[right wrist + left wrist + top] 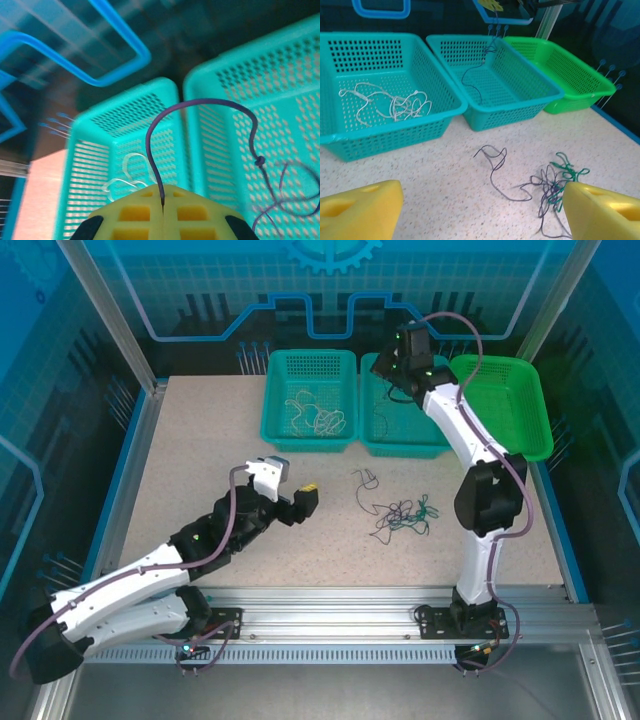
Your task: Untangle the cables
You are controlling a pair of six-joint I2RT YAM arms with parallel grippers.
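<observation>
Cables (pixel 400 512) sit clumped mid-frame on the surface (pixel 200 460), left gripper (pixel 481 205) beside them, jaws wide open. Upper right overhead, right gripper (pixel 163 202), jaws pinching one purple wire (pixel 200 102) by its tip above a basket (pixel 400 447); so slight a hold may let it slip early.

Speckled beige tabletop (pixel 200 460) w/ blue wall panels (pixel 200 290), alu posts (pixel 108 312).

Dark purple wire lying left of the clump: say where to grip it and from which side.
Take the dark purple wire probably at its curled end, from above with the open left gripper: that end lies farthest from the clump, with bare table around it.
</observation>
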